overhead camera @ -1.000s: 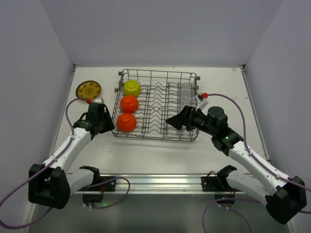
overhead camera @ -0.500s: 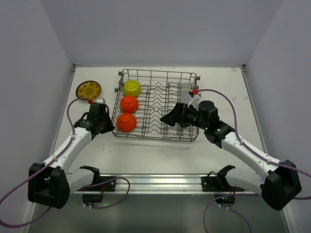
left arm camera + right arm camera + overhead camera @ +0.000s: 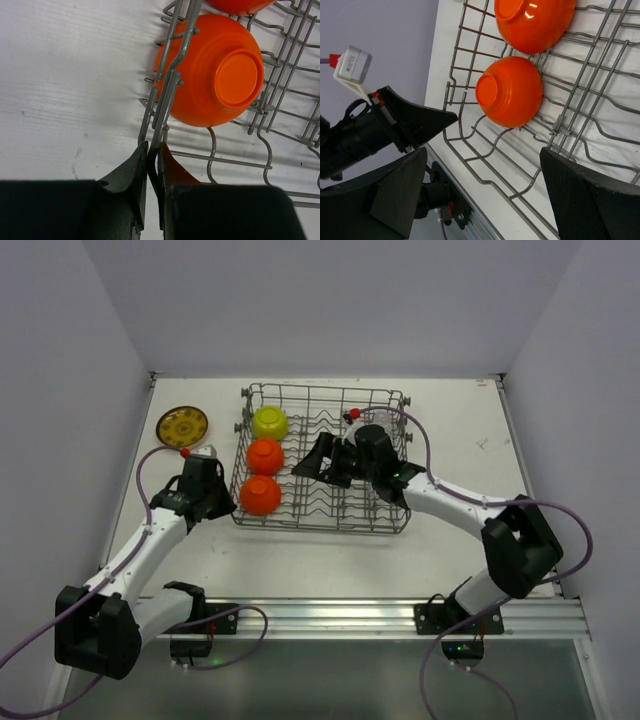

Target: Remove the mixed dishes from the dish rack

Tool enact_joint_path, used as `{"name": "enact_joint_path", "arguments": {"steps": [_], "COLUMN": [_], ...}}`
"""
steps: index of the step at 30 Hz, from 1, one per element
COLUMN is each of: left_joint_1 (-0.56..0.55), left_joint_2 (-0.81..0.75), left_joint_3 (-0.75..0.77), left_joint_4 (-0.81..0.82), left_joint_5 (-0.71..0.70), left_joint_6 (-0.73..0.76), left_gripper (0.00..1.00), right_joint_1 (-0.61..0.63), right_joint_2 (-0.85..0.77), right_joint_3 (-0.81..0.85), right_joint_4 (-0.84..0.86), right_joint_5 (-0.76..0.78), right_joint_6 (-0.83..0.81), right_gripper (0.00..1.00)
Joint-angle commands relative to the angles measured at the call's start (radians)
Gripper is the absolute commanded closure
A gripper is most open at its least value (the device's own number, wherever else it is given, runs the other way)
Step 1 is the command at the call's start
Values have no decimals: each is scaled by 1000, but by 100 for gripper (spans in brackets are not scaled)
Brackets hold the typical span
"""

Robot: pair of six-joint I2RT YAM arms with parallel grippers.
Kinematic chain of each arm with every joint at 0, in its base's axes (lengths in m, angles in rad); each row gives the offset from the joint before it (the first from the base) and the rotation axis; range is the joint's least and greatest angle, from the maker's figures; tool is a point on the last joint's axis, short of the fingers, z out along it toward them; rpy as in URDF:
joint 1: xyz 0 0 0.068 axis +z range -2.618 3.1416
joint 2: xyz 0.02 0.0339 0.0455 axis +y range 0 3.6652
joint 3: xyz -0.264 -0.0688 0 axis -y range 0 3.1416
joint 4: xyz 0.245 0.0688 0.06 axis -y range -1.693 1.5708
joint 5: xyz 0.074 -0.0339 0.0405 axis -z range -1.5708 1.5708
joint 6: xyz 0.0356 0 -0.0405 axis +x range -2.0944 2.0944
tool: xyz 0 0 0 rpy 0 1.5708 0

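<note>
Grey wire dish rack (image 3: 322,462) sits mid-table; left gripper (image 3: 151,172) is clenched on its corner wire, likely steadying it, while right gripper (image 3: 318,458) hovers released near the nearest orange bowl (image 3: 260,493).

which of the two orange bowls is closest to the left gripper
The orange bowl nearest the rack's front edge, just inside the wall by the left gripper. The other orange bowl sits behind it, next to the yellow-green bowl.

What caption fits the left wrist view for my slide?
Left gripper shut on the dish rack rim wire, beside an upside-down orange bowl inside the rack.
</note>
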Motion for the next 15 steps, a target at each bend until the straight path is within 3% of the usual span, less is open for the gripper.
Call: {"name": "enact_joint_path", "arguments": {"steps": [1, 15], "left_joint_1": [-8, -8], "left_joint_2": [-49, -23], "left_joint_3": [8, -25], "left_joint_4": [2, 2], "left_joint_5": [30, 30], "left_joint_6": [-4, -44], "left_gripper": [100, 100], "right_joint_1": [21, 67], "right_joint_2": [84, 337], "right_joint_3": [96, 174], "right_joint_4": [27, 113], "right_joint_5": [52, 88], "right_joint_6": [48, 206], "right_gripper": [5, 10]}}
